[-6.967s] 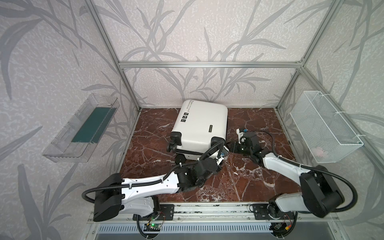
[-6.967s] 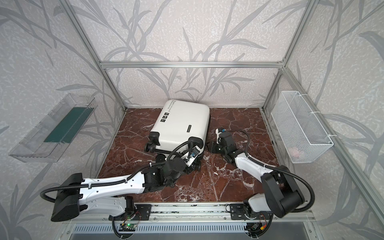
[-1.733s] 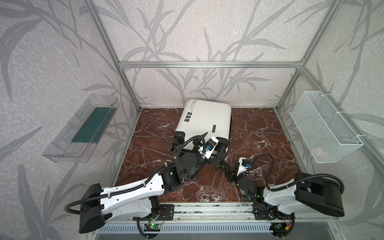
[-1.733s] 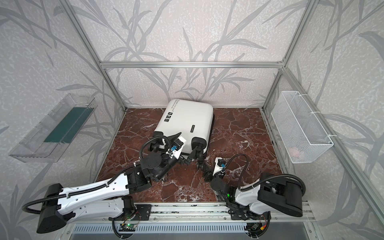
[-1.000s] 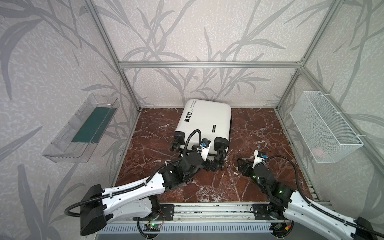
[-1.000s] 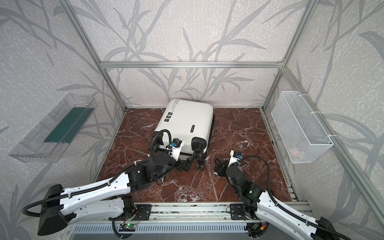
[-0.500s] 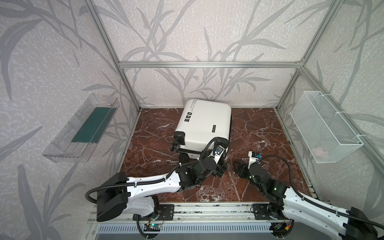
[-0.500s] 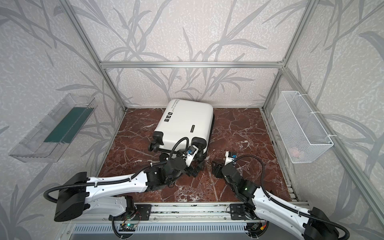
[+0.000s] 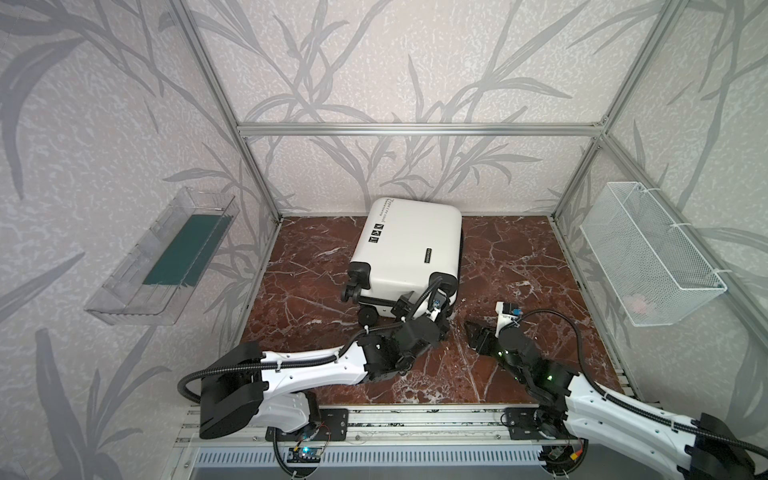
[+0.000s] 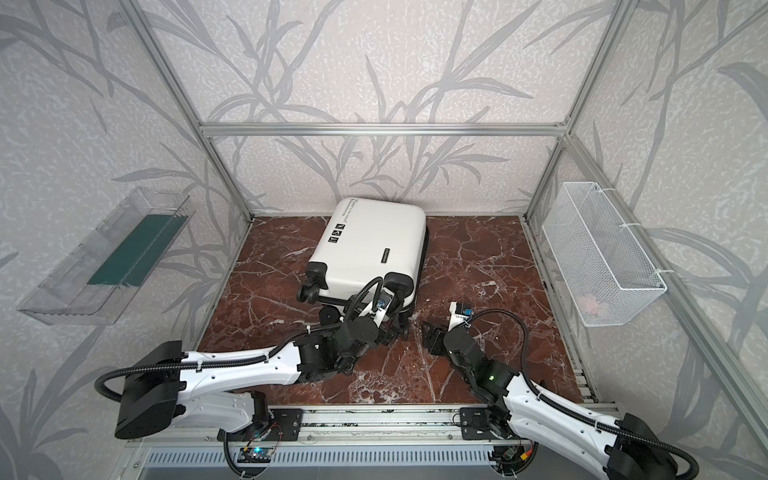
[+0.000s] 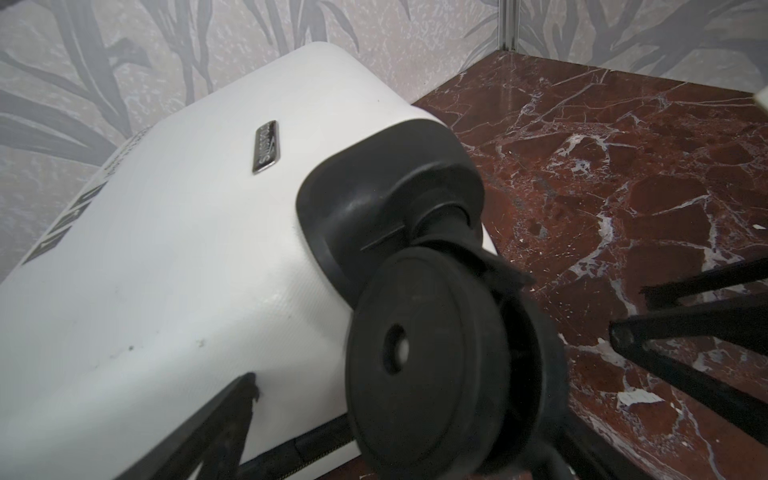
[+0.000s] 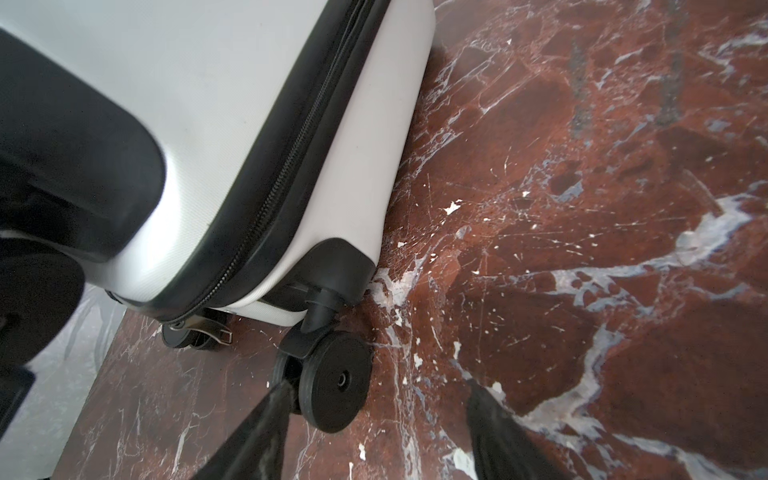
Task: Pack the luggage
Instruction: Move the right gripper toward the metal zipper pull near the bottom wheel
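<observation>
White luggage [image 9: 409,245] lies wheels-first toward you. Your left gripper [image 11: 432,357] straddles a wheel [image 11: 399,299], jaws wide; right gripper [image 12: 378,390] open, empty, just beside.

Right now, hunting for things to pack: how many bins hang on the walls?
2: clear tray on the left wall, white wire basket on the right wall; none appears hidden.

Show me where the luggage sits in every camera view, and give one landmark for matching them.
Top view: luggage lies closed, centre back of the marble floor, black wheels facing front.
Top view: luggage again, same spot, just left of centre.
Left wrist: luggage shell and one wheel, close up.
Right wrist: luggage zipper side and corner, close up.
Shared landmark: those black wheels.
</observation>
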`<state>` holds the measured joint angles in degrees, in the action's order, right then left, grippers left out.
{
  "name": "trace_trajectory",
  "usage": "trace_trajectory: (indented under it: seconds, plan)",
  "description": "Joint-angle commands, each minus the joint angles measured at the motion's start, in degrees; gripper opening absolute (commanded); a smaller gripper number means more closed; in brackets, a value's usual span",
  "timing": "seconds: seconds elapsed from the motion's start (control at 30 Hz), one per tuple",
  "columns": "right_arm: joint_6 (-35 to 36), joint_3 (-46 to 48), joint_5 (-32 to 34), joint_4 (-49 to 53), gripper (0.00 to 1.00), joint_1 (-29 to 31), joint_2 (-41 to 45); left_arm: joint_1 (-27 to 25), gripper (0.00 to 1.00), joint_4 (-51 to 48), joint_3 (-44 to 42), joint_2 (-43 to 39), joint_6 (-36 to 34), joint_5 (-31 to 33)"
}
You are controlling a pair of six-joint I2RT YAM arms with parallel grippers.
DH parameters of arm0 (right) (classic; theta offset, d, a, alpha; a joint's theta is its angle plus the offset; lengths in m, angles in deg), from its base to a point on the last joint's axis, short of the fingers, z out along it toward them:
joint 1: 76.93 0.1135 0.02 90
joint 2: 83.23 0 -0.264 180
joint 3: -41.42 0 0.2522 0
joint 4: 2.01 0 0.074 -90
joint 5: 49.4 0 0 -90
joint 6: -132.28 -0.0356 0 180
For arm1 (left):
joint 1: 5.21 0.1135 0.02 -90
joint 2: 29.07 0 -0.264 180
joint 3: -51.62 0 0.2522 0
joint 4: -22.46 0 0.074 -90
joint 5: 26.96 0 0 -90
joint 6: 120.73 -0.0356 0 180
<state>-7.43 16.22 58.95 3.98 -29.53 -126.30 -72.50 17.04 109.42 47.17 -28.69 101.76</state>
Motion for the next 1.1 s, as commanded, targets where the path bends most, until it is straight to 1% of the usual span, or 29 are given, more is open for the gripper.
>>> trace_trajectory:
  seconds: [0.0, 0.17, 0.4, 0.57, 0.63, 0.77, 0.97, 1.07]
  plan:
    - [1.4, 0.4, -2.2, -3.8, 0.67, -0.1, -1.4, 0.5, 0.99, 2.6, 1.8, -2.2, -3.8, 3.8]
    - [3.7, -0.3, -6.1, -6.8, 0.67, -0.2, -4.7, 0.6, 1.00, 3.7, 1.7, -2.8, -11.6, 0.1]
    - [4.8, -0.7, -7.9, -8.6, 0.67, -0.2, -6.9, 0.6, 0.99, 4.4, 1.4, -2.8, -22.2, -2.5]
    - [5.3, -0.7, -9.3, -10.0, 0.67, -0.1, -8.4, 0.6, 0.99, 4.8, 2.2, -1.4, -28.7, -1.3]
    - [5.7, -0.7, -10.1, -10.8, 0.66, -0.1, -8.8, 0.6, 0.99, 5.2, 2.4, -1.1, -30.6, -0.9]
    - [6.4, -0.7, -11.1, -12.1, 0.66, -0.1, -9.6, 0.6, 0.95, 5.9, 2.5, -0.9, -33.2, -0.9]
    - [7.9, -0.8, -13.4, -14.8, 0.66, -0.1, -11.4, 0.6, 0.86, 5.4, 3.2, -1.4, -35.8, -1.8]
    - [8.9, -0.8, -15.0, -16.9, 0.66, -0.1, -12.6, 0.5, 0.82, 4.1, 3.9, -1.4, -37.1, -2.9]
